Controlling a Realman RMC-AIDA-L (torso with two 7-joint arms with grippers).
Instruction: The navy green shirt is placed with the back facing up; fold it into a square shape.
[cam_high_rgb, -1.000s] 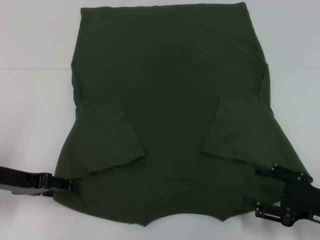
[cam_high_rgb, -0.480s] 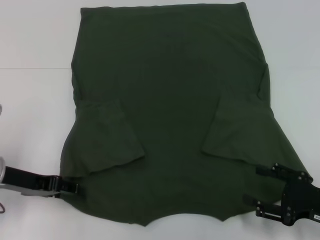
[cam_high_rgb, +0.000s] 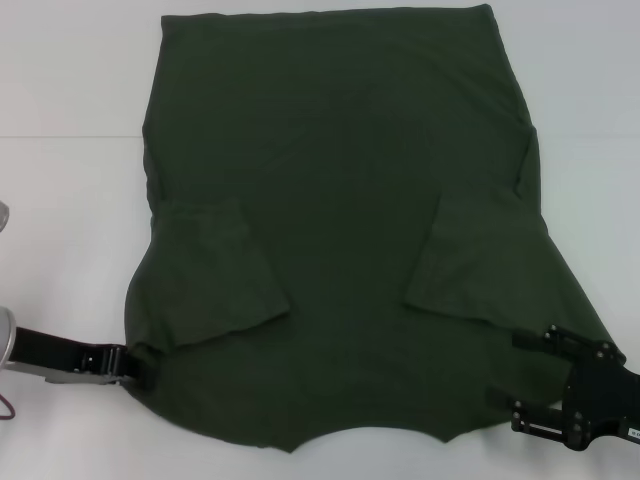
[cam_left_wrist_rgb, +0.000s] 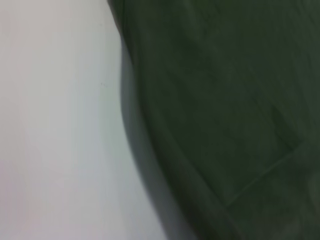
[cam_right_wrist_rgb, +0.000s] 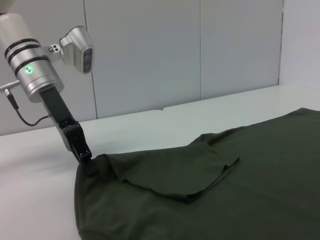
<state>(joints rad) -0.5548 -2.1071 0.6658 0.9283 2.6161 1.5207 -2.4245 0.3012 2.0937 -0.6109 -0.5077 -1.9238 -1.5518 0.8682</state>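
**A:** What is the biggest thing in front of you?

**B:** The white counter (cam_high_rgb: 70, 200). You see it bare on both sides of the navy green shirt (cam_high_rgb: 340, 200), and a faint seam line crosses it, running out from the shirt's upper edges. Behind it, in the right wrist view, stands a pale panelled wall (cam_right_wrist_rgb: 150, 55).

**A:** And the shirt?

**B:** It lies flat on the counter, plain side up, and fills most of the head view. Both short sleeves are folded inward onto the body: the left sleeve (cam_high_rgb: 215, 275) and the right sleeve (cam_high_rgb: 470, 260) each form a flap with its free edge toward the shirt's middle. The shirt's near edge is uneven, with a curved dip at its middle.

**A:** Where is your left end effector?

**B:** The left end effector (cam_high_rgb: 135, 362) sits at the shirt's near left corner, just below the left sleeve flap. Its tip meets the cloth there, and the cloth is bunched up beside it; you cannot tell whether the fingers are wide or closed on the fabric. The left wrist view shows only the shirt's edge against the counter.

**A:** And the right one?

**B:** The right end effector (cam_high_rgb: 505, 375) is at the shirt's near right corner, below the right sleeve flap. Its two black fingers are spread apart, lying over the cloth's edge.

**A:** Anything blocking the shirt?

**B:** Only the two arms at its near corners.
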